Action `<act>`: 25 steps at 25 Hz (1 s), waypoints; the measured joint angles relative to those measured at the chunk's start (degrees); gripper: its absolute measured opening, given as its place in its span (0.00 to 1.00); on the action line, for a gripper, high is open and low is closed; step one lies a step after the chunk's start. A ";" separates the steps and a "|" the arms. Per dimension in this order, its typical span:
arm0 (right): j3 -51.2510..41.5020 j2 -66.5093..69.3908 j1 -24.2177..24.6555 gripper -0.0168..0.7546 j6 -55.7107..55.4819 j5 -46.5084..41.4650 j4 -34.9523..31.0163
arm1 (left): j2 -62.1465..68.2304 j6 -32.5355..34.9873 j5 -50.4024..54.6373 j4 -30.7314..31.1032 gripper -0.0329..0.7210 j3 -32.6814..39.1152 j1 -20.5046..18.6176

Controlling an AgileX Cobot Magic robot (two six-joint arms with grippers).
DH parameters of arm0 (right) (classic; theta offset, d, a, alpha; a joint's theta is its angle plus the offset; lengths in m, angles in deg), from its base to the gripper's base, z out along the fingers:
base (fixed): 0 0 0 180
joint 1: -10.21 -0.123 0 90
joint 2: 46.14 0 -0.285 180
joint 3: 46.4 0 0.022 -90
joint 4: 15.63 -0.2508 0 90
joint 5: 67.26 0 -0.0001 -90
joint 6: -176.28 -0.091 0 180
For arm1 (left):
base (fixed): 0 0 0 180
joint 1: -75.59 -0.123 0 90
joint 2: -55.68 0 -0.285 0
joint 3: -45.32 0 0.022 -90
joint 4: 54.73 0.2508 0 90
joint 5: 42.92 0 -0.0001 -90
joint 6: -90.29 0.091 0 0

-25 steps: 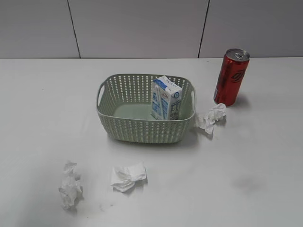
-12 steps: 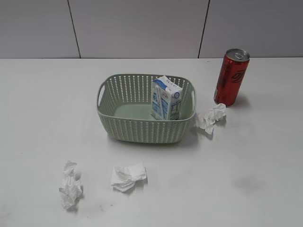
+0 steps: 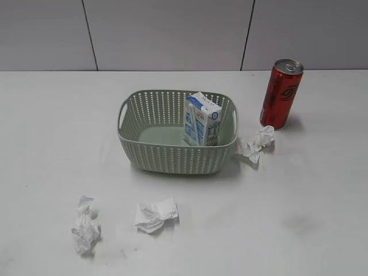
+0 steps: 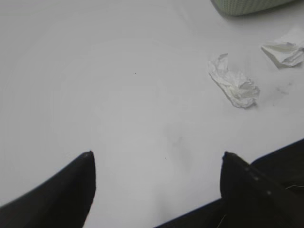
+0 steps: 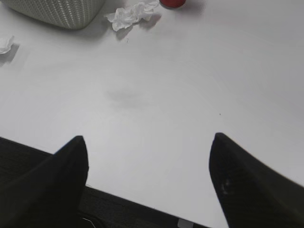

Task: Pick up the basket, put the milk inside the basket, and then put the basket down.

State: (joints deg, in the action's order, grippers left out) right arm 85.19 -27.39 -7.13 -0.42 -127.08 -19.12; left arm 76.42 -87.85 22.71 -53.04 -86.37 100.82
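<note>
Nothing moved, milk (image 3: 202,121) upright in basket (image 3: 172,158), left gripper (image 4: 156,159) and right gripper (image 5: 148,142) spread apart, empty

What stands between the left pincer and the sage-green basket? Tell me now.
Only crumpled white paper. From the open left pincer, one wad lies on the white table partly along the line to the pale sage-green perforated plastic basket; another sits further right. The blue-and-white milk carton already stands inside it.

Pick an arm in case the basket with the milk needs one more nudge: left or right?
Right, marginally. Basket sits down on the table with the milk inside. Both grippers are open, empty and withdrawn; the right gripper sees more basket wall, while the left gripper catches only an edge.
</note>
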 joint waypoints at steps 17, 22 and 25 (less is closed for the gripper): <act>0.00 0.00 0.00 0.79 0.15 0.00 -0.24 | 0.00 0.69 -3.18 -0.93 0.83 1.40 0.00; 0.00 -0.06 0.00 0.79 0.20 0.00 -0.24 | 0.00 0.69 -3.18 -0.93 0.82 1.40 0.00; 0.00 -0.24 0.23 0.79 0.20 0.00 -0.30 | 0.00 0.69 -3.18 -0.93 0.82 1.40 -1.17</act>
State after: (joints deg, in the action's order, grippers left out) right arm 85.19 -27.63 -6.90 -0.22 -127.08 -19.42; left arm 76.42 -87.16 19.53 -53.97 -84.97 99.65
